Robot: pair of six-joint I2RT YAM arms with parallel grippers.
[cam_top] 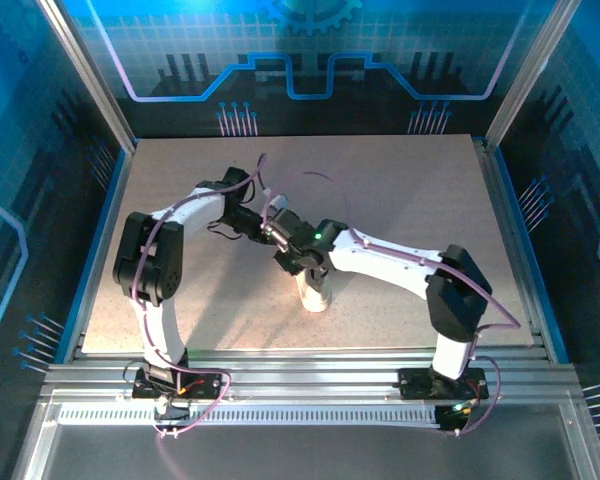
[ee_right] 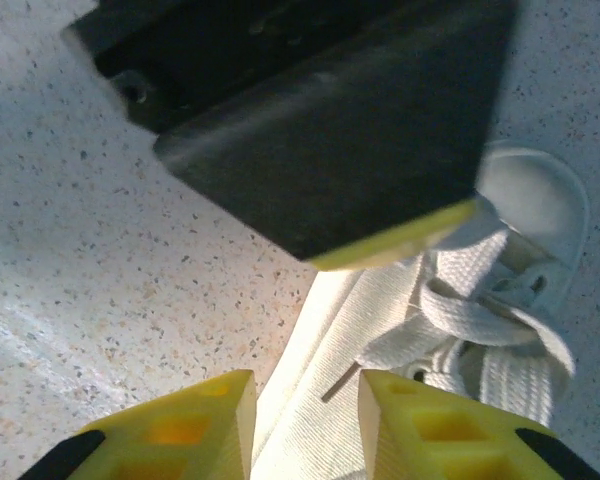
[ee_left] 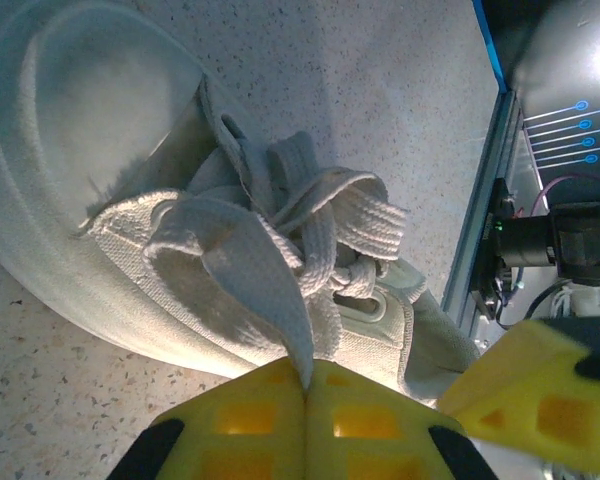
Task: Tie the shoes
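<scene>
1. Sneaker [cam_top: 316,295] is found near the middle of the table [cam_top: 410,190], a little toward 6 o'clock in the top view.
2. A lace [ee_left: 265,290] is clamped between the closed jaws of the left gripper [ee_left: 306,400]. The pinch should be held firm, with the strand drawn taut toward 6 o'clock in the left wrist view.
3. The right gripper [ee_right: 307,425] is seen with jaws apart and the sneaker's white canvas side between them; contact cannot be told. The sneaker lies at 2 o'clock of them.
4. The crossed laces [ee_left: 350,262] at 1 o'clock of the pinch should be watched, so that nothing is loosened.
5. A slow pull is advised, lest the sneaker be dragged.
</scene>
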